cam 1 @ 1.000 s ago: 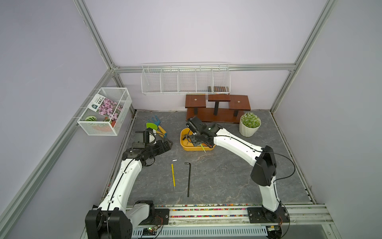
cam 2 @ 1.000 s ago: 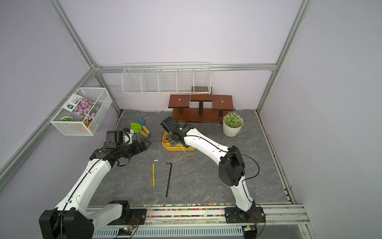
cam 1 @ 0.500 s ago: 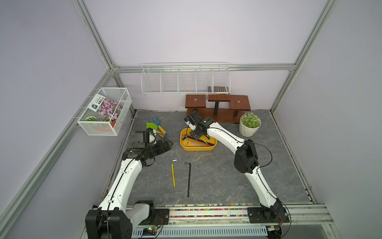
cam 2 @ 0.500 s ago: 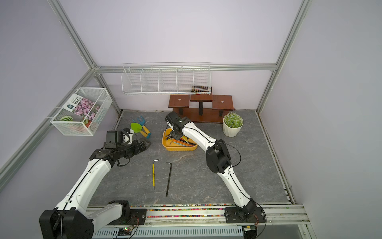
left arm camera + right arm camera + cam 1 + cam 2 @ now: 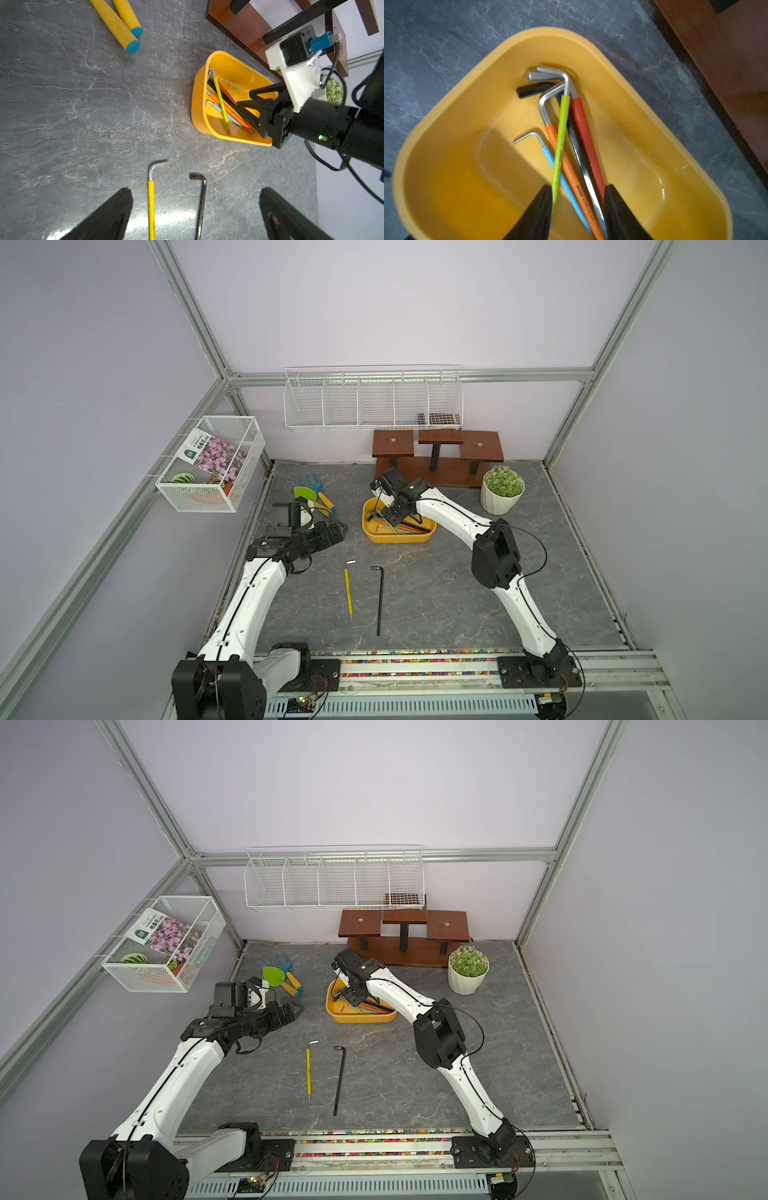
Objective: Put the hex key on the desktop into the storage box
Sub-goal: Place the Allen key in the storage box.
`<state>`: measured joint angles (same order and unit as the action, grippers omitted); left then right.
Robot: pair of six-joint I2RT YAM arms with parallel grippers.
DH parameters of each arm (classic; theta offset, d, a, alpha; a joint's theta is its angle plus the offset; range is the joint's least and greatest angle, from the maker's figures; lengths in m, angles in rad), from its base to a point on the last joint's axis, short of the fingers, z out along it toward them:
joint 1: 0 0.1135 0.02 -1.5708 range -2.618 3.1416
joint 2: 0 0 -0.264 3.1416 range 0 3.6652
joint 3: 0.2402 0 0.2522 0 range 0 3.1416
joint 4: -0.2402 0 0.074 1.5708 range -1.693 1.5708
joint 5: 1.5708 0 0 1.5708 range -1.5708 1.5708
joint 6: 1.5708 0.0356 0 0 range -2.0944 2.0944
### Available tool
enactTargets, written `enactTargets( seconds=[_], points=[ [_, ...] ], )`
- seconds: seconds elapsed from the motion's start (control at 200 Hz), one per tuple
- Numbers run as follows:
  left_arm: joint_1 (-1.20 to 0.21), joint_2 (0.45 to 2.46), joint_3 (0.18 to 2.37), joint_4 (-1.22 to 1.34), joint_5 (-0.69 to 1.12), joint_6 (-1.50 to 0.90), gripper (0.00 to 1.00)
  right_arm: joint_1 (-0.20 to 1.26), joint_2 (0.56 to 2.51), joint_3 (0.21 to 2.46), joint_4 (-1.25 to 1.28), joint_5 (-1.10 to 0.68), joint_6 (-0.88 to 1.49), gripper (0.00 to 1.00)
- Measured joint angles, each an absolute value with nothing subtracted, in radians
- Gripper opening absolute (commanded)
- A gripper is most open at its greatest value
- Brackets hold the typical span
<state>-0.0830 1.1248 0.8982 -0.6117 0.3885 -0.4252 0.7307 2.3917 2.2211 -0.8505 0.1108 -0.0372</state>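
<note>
In a top view, the right gripper point(image 5: 383, 515) hangs over the shallow yellow plastic storage box point(image 5: 398, 540); a black steel hex key point(image 5: 379, 601) lies on the veined grey desktop point(image 5: 440, 597). Left wrist view: the left gripper point(image 5: 195, 190) gapes empty, so straddle that key's shaft. Right wrist view: jaws parted, with the lime-sleeved hex key point(image 5: 560, 141) loose inside the box. Lift straight up.

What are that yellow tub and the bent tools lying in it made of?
The yellow tub looks like moulded plastic: smooth, slightly glossy, with soft highlights and rounded corners. The bent tools have silvery bare ends, likely brushed metal. Their shafts wear matte coloured sleeves, probably plastic or rubber.
</note>
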Motion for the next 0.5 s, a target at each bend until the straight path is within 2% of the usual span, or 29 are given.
enactTargets(
  seconds=[0.15, 0.37, 0.5],
  points=[
    [-0.082, 1.125, 0.898, -0.612, 0.381, -0.425, 1.0, 0.736, 2.263, 2.135, -0.852, 0.097, 0.082, 0.51],
    [-0.078, 1.12, 0.898, -0.614, 0.342, -0.426, 1.0, 0.79, 1.882, 1.728, -0.729, 0.023, 0.365, 0.57],
    [-0.076, 1.108, 0.898, -0.615, 0.336, -0.426, 1.0, 0.881, 1.816, 1.597, -0.705, 0.033, 0.492, 0.57]
  ],
)
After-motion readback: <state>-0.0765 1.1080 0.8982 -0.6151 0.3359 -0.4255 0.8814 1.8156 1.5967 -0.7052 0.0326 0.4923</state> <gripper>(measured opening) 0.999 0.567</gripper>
